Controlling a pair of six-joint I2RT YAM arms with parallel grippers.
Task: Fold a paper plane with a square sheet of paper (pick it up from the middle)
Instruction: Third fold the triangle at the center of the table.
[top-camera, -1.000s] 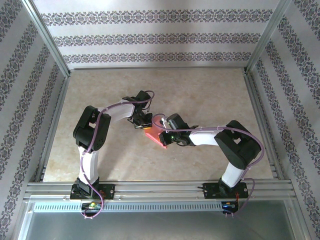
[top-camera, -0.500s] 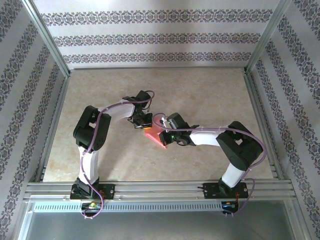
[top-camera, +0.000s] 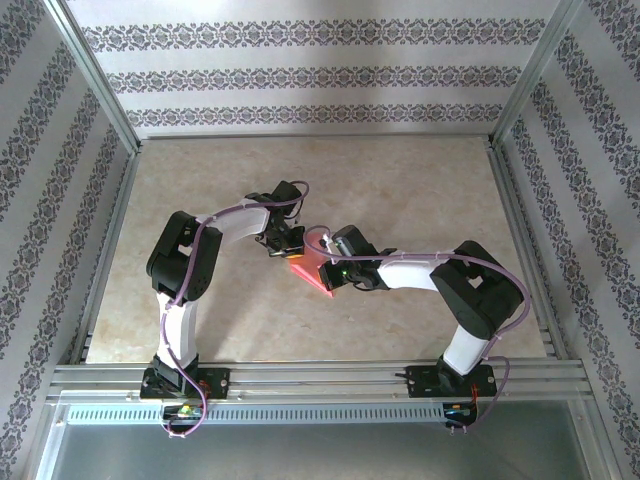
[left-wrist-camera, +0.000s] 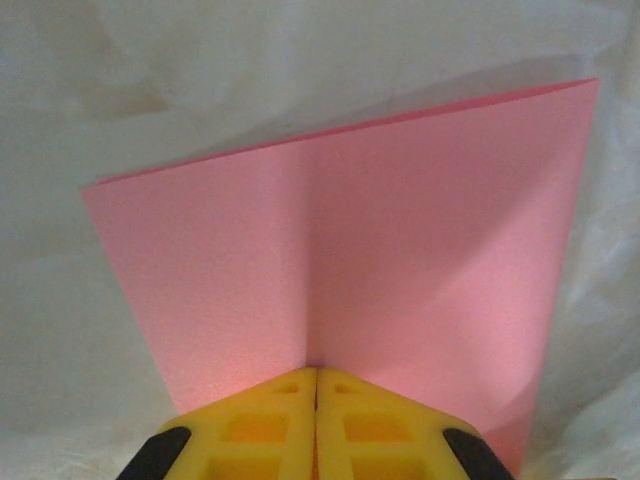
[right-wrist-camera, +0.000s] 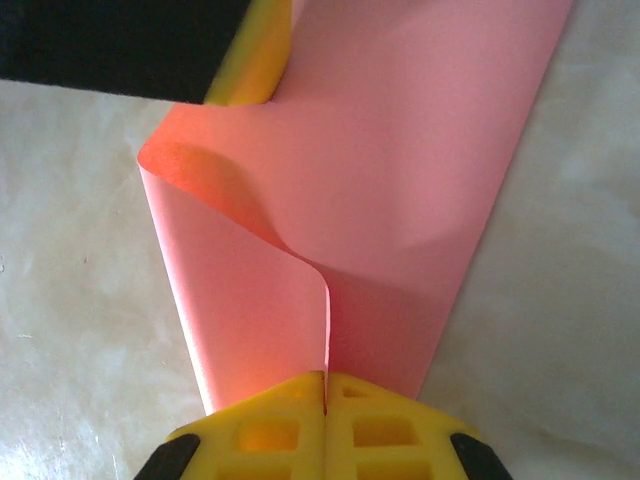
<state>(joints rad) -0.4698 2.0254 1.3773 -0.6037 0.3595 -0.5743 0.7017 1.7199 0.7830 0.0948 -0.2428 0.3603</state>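
Right gripper (right-wrist-camera: 325, 380): fingers together, clamped on the near end of the square sheet of paper (right-wrist-camera: 400, 180). Just ahead of my pads one layer bulges up and curls over, so the fold isn't flat here. My read is that I'm pinning this end so the layers can't slide.

Left gripper (left-wrist-camera: 316, 375): also closed, pinching the sheet right on a centre crease. The two halves fan away from it in a shallow V. Gripping on the crease makes sense, since it fixes the ridge line while the paper beside it gets worked.

The two grips sit close together along one side of the sheet, with its far edge free. It sits near the middle of the table (top-camera: 420, 190), well apart from every edge and corner. I can't tell whether its underside touches the table.

Judgement: mid-fold, no dart shape yet. Risks: pulling apart tears the thin paper, and pushing together grows the bulge.
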